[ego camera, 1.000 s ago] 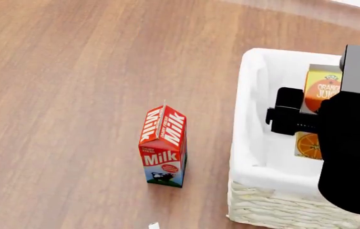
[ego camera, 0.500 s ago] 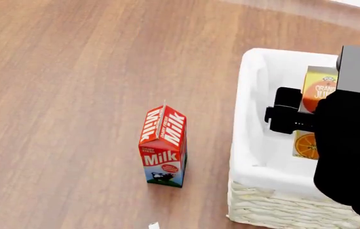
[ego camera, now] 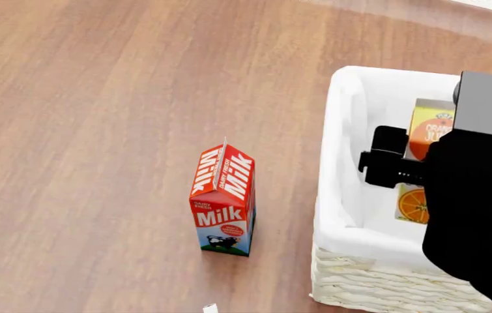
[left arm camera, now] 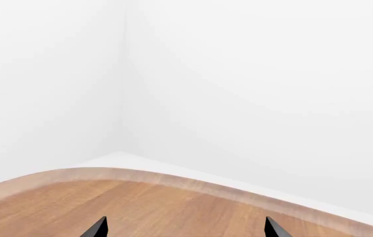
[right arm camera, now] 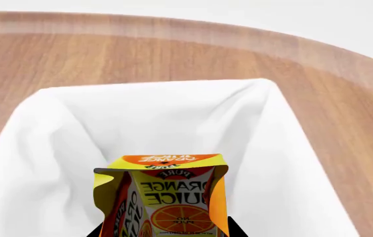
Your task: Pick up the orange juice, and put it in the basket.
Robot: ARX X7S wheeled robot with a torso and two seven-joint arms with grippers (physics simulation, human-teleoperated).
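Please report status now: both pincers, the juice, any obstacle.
Left pincer open, empty. Right pincer shut on orange juice, held over the basket lining. Milk carton stands on the table, well clear.

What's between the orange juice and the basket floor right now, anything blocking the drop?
Nothing visible. The orange juice sits in the right hand over the basket, inside its white-lined walls. The liner around and beyond the carton is bare. The milk carton stands outside on the table, clear of the path.
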